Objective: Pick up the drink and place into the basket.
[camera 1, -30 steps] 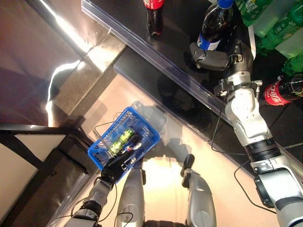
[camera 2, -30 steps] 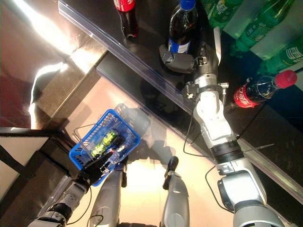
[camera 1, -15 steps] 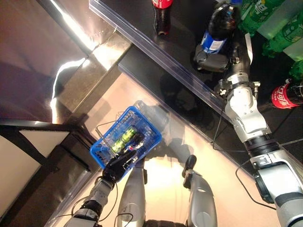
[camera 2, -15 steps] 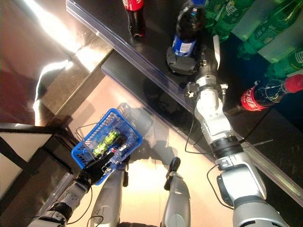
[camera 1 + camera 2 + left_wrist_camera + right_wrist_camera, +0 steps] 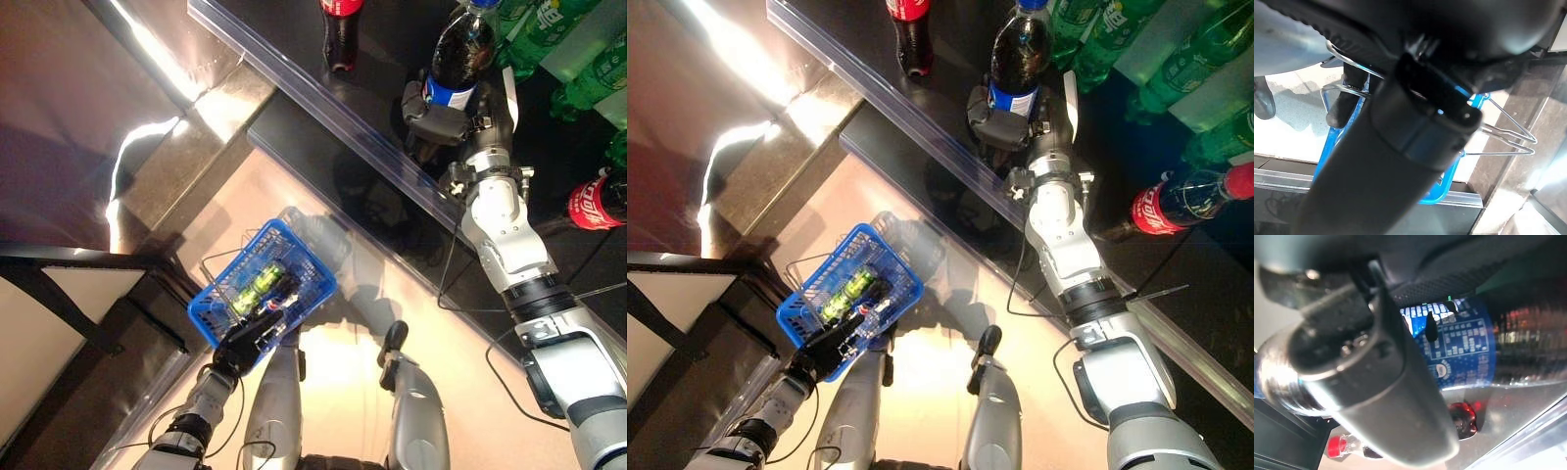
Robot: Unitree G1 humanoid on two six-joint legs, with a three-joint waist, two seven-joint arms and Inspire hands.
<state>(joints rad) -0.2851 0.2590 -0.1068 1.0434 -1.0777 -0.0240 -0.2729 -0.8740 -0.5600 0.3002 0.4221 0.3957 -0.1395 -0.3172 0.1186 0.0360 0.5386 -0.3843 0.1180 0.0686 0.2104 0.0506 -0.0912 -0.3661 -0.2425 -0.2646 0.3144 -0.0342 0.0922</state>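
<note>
From the left eye view, the right hand [image 5: 438, 110] wraps a blue-labelled cola bottle [image 5: 458, 54] on the dark shelf [image 5: 382, 39]; a red-labelled bottle [image 5: 339, 29] stands well apart.

In the right eye view, the left hand [image 5: 828, 344] clasps the blue basket [image 5: 890, 257] by its wire handles.

The right wrist view shows fingers over the label; judged risk: slipping, because the bottle is tall.
</note>
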